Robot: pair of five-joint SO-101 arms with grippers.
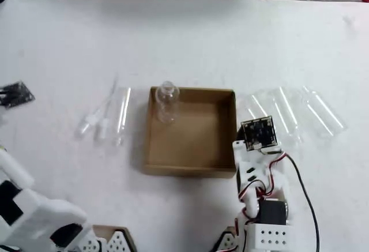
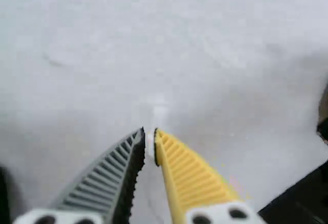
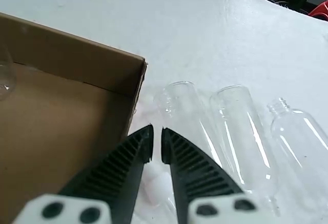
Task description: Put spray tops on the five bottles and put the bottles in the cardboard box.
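Opening on the white table (image 1: 190,38), stretching right across the high view. Dead centre, the cardboard box (image 1: 190,170), open side up, brown floor on show. Down at the near edge, two white arms: left arm (image 1: 34,214) tucked into the near left corner, right arm (image 1: 262,206) pushed forward beside the box's near right corner.

On to the right gripper (image 3: 156,138): black fingers all but closed, a hair of a gap, gripping nothing. Hovering just outside the box wall, with something white and blurred underneath, too soft to name. Then the left gripper (image 2: 149,141): one grey finger, one yellow, tips nearly together, nothing held, hanging over plain white table.

Now the bottles, all clear. Boxed bottle (image 1: 167,103) inside the box at its far left corner; standing upright. Right of the box, three lying side by side: first bottle (image 3: 184,114) nearest the box, second bottle (image 3: 238,131) next, third bottle (image 3: 302,142) farthest out, neck bare. Lone bottle (image 1: 122,113) lying left of the box, near its wall.

Smaller again: spray tops (image 1: 104,128), two of them, thin tubes attached, lying just left of the lone bottle. Last, a dark flat packet (image 1: 14,94) at the far left edge.
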